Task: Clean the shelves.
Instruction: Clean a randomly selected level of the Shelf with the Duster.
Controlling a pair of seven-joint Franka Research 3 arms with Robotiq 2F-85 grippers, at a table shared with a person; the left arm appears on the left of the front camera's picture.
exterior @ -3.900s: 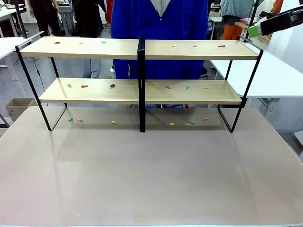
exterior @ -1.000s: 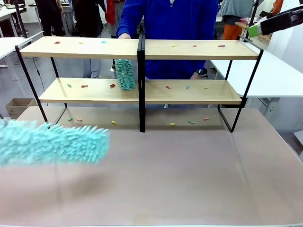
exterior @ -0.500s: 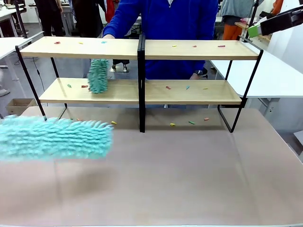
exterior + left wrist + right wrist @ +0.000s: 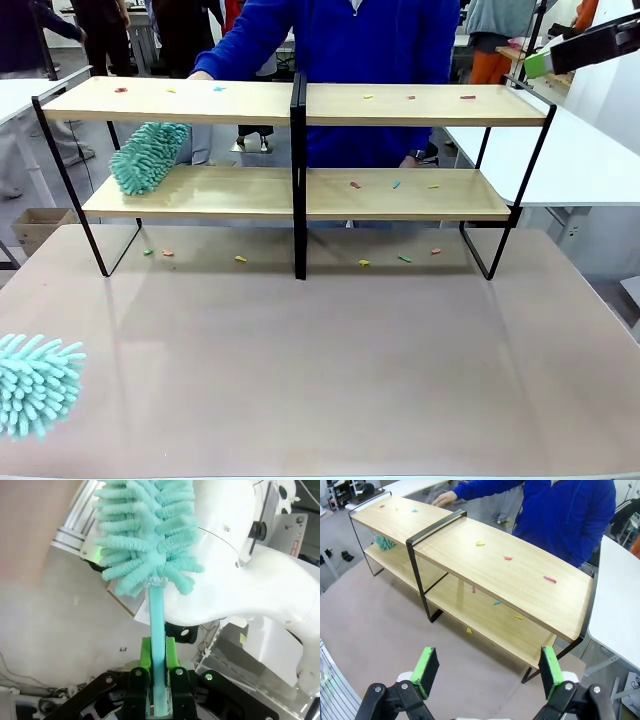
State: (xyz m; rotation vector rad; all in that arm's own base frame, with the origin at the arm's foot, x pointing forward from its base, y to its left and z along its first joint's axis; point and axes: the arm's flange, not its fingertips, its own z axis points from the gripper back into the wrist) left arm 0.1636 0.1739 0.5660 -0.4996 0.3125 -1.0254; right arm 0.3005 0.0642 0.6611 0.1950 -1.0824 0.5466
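Teal fluffy duster sat clamped by its handle in the left pincer, head low over the table's near-left corner. Right pincer stood wide apart, holding nothing. The shelves stood at the table's far side, coloured scraps on both boards. The person's second duster was sweeping the lower board's left end.
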